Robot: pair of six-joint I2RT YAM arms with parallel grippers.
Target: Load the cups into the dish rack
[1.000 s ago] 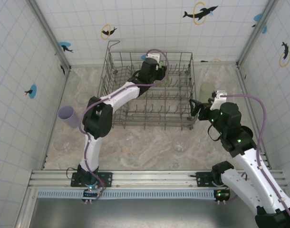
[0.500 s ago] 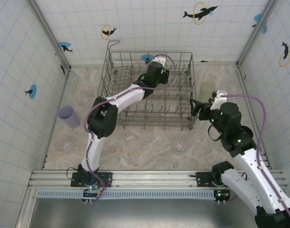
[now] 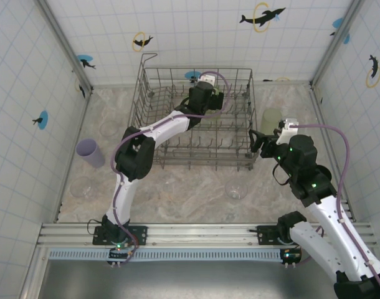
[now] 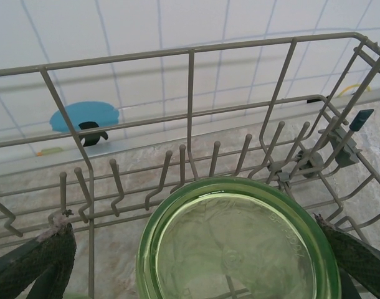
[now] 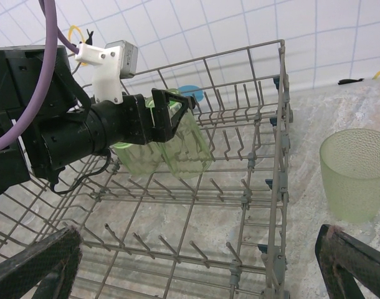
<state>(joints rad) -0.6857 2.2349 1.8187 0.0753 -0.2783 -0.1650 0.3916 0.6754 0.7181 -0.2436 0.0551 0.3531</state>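
placing step. left gripper, jaws spread, flanks a light-green tumbler in the dish rack, far end. right gripper, jaws spread and empty, faces another green tumbler on the table. next, i judge: withdraw left without snagging tines.

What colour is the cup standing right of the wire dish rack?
The frosted plastic tumbler is pale translucent green, best seen in the right wrist view.

No word, number or brand can be read anywhere. The tiled walls carry only picture stickers without lettering: a dark dolphin in a yellow ring and a blue disc. Faint embossing on the green tumbler's base is illegible.
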